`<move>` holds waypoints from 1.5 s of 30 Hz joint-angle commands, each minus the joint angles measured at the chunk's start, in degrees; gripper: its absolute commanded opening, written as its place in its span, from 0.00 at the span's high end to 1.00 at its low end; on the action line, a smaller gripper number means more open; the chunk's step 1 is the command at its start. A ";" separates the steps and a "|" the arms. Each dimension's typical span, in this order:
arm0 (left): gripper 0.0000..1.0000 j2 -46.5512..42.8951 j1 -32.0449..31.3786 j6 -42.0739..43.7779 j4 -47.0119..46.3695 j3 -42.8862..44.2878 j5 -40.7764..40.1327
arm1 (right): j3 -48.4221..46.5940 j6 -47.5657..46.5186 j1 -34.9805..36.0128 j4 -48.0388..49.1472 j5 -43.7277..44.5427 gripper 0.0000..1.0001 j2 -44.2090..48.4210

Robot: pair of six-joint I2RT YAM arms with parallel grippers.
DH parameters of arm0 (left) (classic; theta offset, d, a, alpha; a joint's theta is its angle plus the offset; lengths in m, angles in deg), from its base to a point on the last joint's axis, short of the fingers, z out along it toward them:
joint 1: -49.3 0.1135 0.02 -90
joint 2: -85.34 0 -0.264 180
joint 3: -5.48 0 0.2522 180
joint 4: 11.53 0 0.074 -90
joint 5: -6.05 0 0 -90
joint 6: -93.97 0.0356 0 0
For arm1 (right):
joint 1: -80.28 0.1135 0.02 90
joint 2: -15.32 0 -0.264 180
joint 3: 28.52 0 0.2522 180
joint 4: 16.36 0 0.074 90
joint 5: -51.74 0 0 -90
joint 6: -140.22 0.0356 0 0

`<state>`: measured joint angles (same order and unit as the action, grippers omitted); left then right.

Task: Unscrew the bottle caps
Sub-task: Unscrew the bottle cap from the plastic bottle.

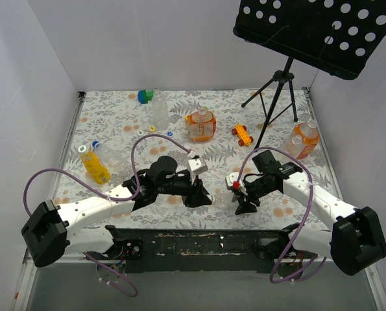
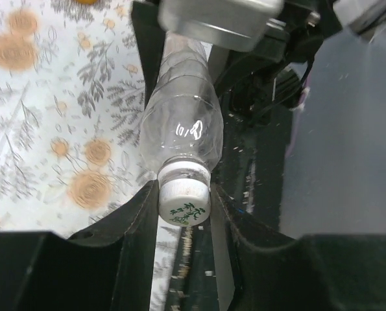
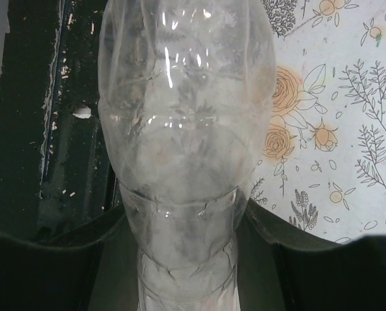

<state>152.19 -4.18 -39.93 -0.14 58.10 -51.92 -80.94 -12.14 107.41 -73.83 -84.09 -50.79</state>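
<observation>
Clamping the white cap [image 2: 183,199] tight with my left gripper [image 1: 204,194], I grasp the clear bottle [image 2: 180,123] by its body with my right gripper [image 3: 183,223]. It hangs tilted in the air, just over the black base bar's [image 1: 199,245] far edge.
</observation>
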 commanded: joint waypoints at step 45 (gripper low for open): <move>0.80 -4.01 3.20 -57.70 9.05 1.49 -6.46 | -0.11 -0.47 0.11 -0.51 -0.06 0.94 0.19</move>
<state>149.59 -1.40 -98.36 7.00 57.46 -58.17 -80.94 -12.73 108.09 -73.15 -86.95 -50.79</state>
